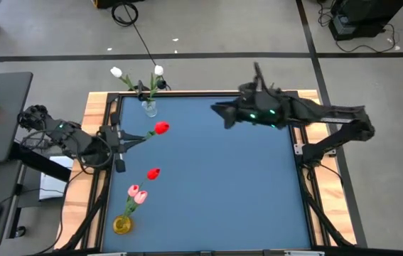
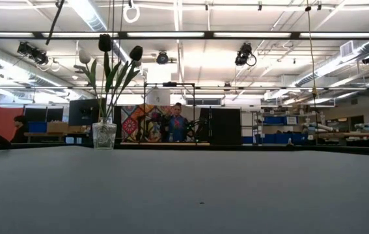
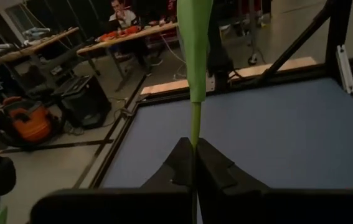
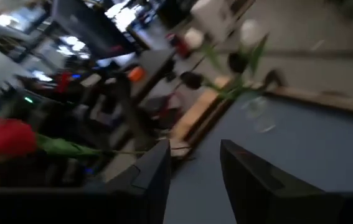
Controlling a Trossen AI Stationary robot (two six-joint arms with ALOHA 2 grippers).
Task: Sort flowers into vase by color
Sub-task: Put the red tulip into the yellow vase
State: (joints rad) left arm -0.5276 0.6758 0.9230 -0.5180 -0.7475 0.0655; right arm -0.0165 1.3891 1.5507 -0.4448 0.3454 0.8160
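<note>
One red tulip [image 1: 161, 128] clamped in left pincer [image 1: 126, 139].

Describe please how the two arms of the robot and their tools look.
Both arms are dark, almost black, built of jointed segments with cables along them. Small green lights glow on the left arm and the right arm. The left tool has two dark, angular fingers. The right tool also has two dark, flat, blocky fingers.

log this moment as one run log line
left gripper: shut on red tulip stem | right gripper: open, empty, above table | clear vase: white tulips
</note>
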